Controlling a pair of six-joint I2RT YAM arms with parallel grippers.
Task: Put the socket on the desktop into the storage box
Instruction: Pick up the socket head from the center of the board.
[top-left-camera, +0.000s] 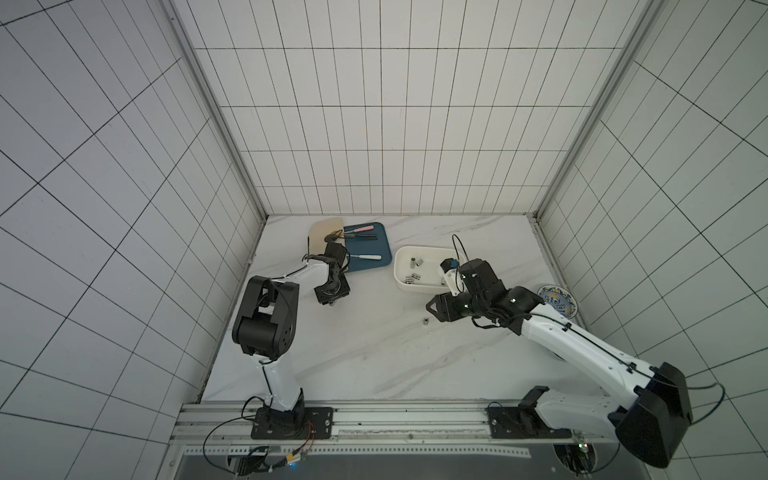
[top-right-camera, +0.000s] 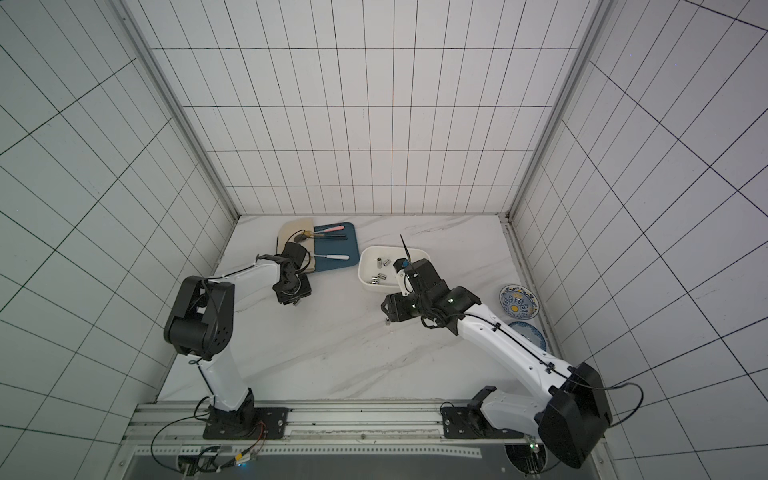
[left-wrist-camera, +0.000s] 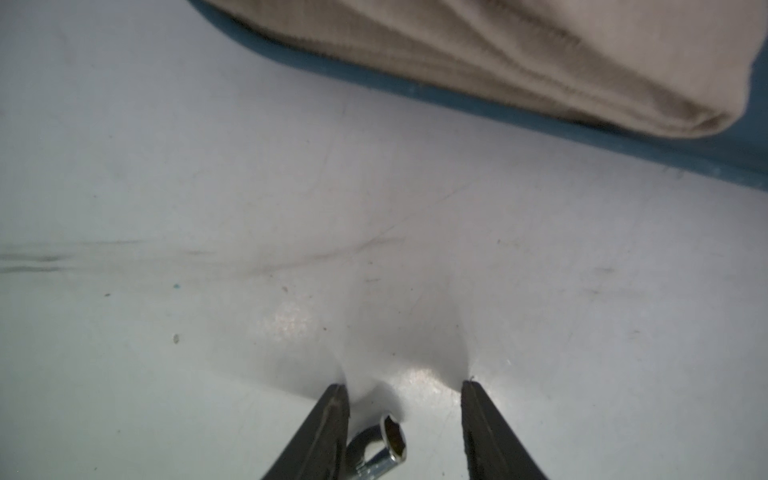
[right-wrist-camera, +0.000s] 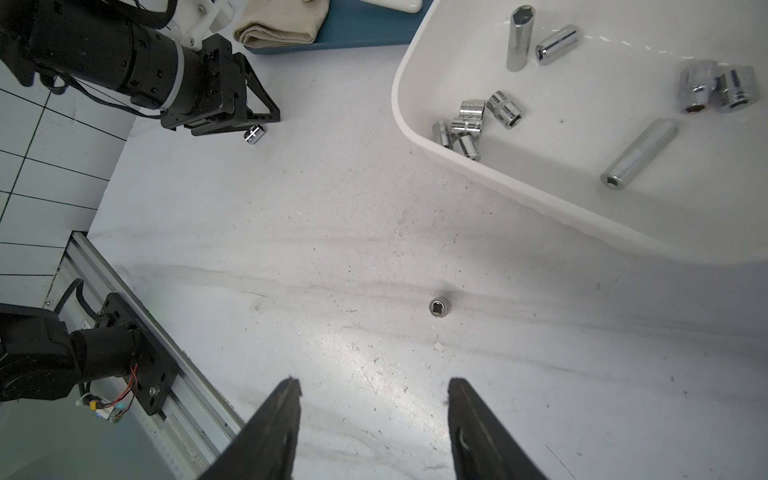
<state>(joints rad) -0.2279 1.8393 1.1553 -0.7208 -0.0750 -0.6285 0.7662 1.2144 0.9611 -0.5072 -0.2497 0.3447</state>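
Sockets left on the desk (right-wrist-camera: 332, 249) are two: you have the lying socket (left-wrist-camera: 382, 446) toward the left edge between the spread fingers of the left gripper (left-wrist-camera: 405, 384), against one finger and apart from the other, with the blue tray (top-left-camera: 382, 249) and its folded cloth (left-wrist-camera: 540, 62) just beyond. The upright socket (right-wrist-camera: 440, 307) stands near the desk's middle, in front of the storage box (top-left-camera: 397, 268), and your right gripper (right-wrist-camera: 374, 380) hangs short of it, fingers spread and empty. The box sits toward the back right with several sockets inside, the right arm's wrist hangs over its right end, and a patterned plate (top-left-camera: 561, 303) lies by the right edge.
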